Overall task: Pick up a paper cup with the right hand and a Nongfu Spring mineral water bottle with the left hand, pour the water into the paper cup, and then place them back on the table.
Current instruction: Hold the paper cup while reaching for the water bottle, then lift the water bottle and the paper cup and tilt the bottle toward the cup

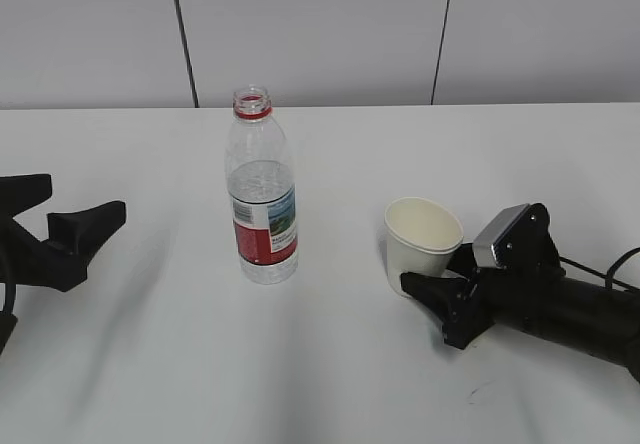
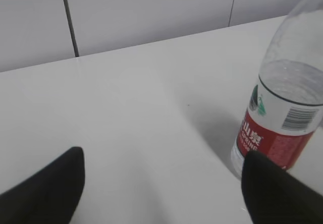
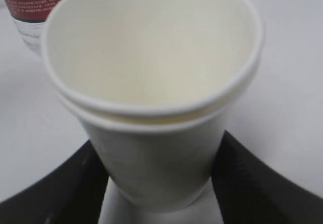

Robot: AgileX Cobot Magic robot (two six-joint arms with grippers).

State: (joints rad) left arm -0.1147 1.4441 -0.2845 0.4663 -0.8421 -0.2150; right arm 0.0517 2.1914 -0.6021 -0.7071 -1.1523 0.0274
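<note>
right hand (image 1: 432, 282) has its fingers snug against both sides of the paper cup (image 1: 421, 241) right of the bottle (image 1: 262, 190), while the left hand (image 1: 70, 232) sits spread wide, empty, off to the bottle's left

Pale grey wall panels (image 1: 310, 29) split by dark seams.

We see left gripper (image 2: 161, 193) fingers spread at bottom corners; Nongfu Spring mineral water bottle (image 2: 282, 118) far right on table (image 2: 141, 113).

Grey panelled wall (image 1: 320, 24), dark seams (image 1: 183, 34)
</note>
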